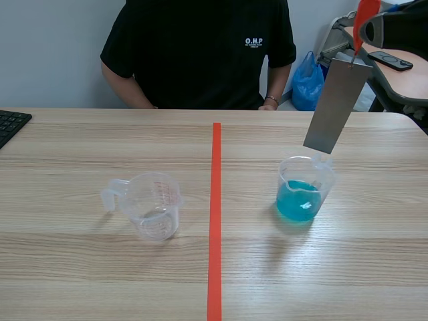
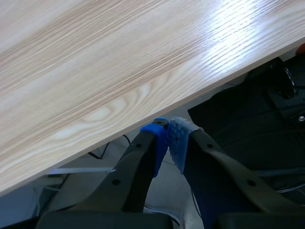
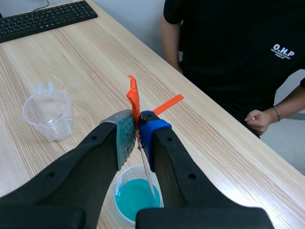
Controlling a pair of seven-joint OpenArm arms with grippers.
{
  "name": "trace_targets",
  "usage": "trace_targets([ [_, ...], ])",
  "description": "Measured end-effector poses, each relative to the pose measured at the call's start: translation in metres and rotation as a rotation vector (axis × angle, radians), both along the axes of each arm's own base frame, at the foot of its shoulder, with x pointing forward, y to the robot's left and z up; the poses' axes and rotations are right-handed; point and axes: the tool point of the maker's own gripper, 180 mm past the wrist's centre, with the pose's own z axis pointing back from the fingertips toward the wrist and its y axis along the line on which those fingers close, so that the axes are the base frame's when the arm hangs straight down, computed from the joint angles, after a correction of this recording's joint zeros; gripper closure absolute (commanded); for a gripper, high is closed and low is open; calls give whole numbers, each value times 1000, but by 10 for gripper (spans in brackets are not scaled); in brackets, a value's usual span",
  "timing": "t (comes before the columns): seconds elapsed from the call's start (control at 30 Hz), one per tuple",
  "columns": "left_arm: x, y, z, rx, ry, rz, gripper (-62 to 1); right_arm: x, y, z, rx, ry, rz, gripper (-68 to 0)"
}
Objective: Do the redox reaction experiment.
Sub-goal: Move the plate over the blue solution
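A grey metal strip with an orange tape tag at its top hangs tilted from my right gripper, which is shut on the tagged end, high at the table's right. The strip's lower end hangs just above the far rim of a clear beaker of blue liquid. In the right wrist view the strip shows edge-on below the gripper, over the blue beaker. An empty clear measuring cup stands left of the red line. My left gripper is shut on nothing, off the table's edge.
A person in a black shirt sits across the table, one hand resting near the far edge. A black keyboard lies at the far left. A blue bag and a chair stand behind the table at the right.
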Motion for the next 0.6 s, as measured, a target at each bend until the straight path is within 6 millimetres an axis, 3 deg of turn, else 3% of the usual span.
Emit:
trace_targets([
  [0.3, 94, 20, 28, 40, -184, -84, -40, 0, 0, 0, 0, 0, 0, -15],
  [0.47, 138, 16, 48, -17, -243, -137, -40, 0, 0, 0, 0, 0, 1, -15],
  [0.6, 174, 0, 57, -56, -252, -208, -40, 0, 0, 0, 0, 0, 1, -15],
])
